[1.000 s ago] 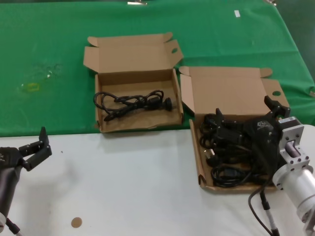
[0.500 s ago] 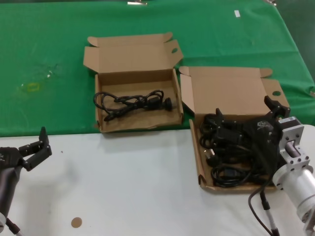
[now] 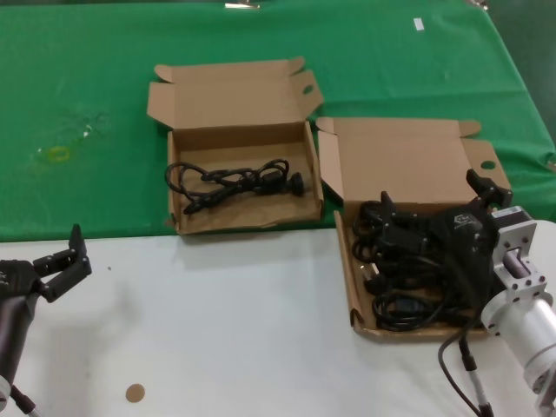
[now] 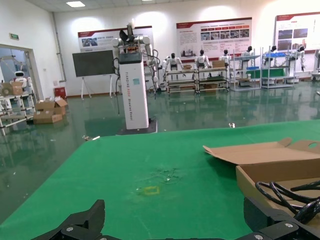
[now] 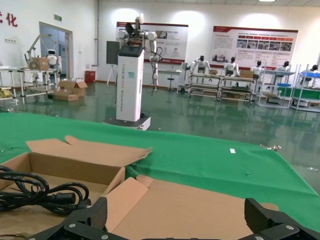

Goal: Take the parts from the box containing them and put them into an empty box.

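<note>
The right gripper (image 3: 434, 208) is hovering with its fingers spread wide over the box containing them (image 3: 408, 156), the wide-lidded carton lying at the robot's right where green cloth (image 3: 87, 104) meets white table (image 3: 243, 330), packed with black cables (image 3: 404, 300); nothing is sitting between the fingers; the left gripper (image 3: 62, 259) is waiting low at the left over the white table, fingers parted; an open box (image 3: 234, 95), left of the full carton, is already holding one cable (image 3: 234, 181).
</note>
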